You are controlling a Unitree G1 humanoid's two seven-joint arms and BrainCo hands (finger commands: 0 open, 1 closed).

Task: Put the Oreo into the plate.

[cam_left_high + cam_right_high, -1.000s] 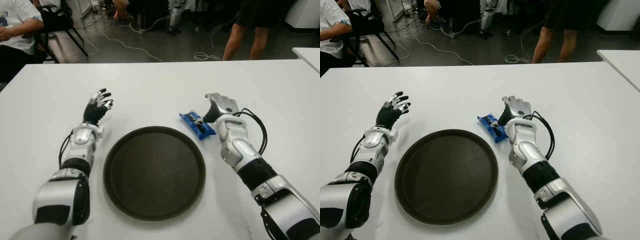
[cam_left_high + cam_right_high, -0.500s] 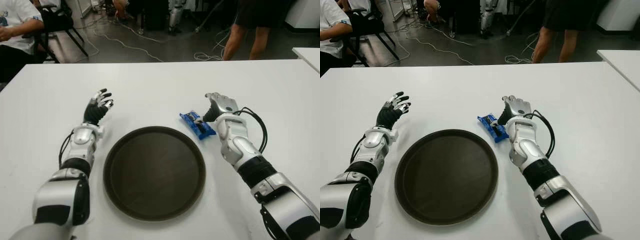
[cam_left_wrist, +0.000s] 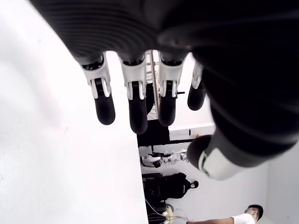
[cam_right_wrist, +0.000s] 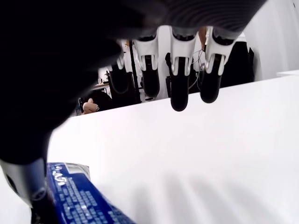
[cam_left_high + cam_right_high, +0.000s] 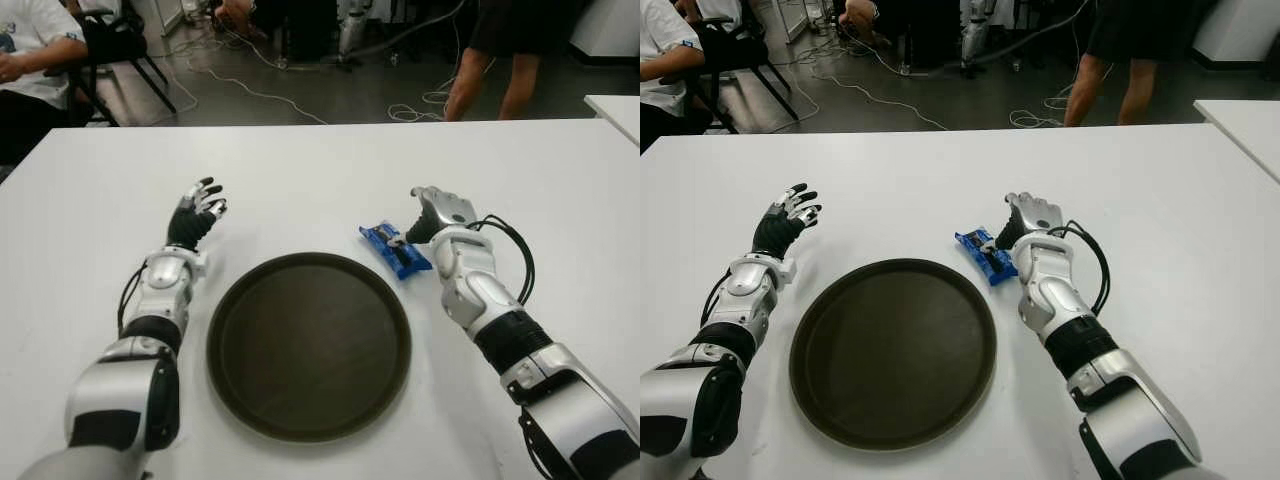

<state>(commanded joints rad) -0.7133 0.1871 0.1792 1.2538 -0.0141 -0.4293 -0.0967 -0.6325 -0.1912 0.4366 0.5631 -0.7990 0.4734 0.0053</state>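
Left eye view first: honestly almost nothing has changed over the last second. The Oreo [image 5: 394, 249], a blue pack, lies flat on the white worktop [image 5: 300, 180] just beside the far-right rim of the dark plate [image 5: 309, 344], same spot as before. The right robot hand [image 5: 432, 218] sits right against the pack's right side, thumb at its edge, and its forearm has crept only a hair. The left robot hand [image 5: 195, 214] is off to the left of the plate, idle.

Right eye view: same story, the pack is outside the plate, not lifted.

Left wrist view: the left robot hand's fingers [image 3: 135, 100] hang loose and spread, holding nothing.

Right wrist view: the right robot hand's fingers [image 4: 179, 91] are extended above bare worktop, well clear of the pack, with only the thumb down beside the blue wrapper. So it's wide open, no grasp yet.

My read: it's stalled at the pre-grasp, and the fingers need to close on the pack before anything goes plateward.
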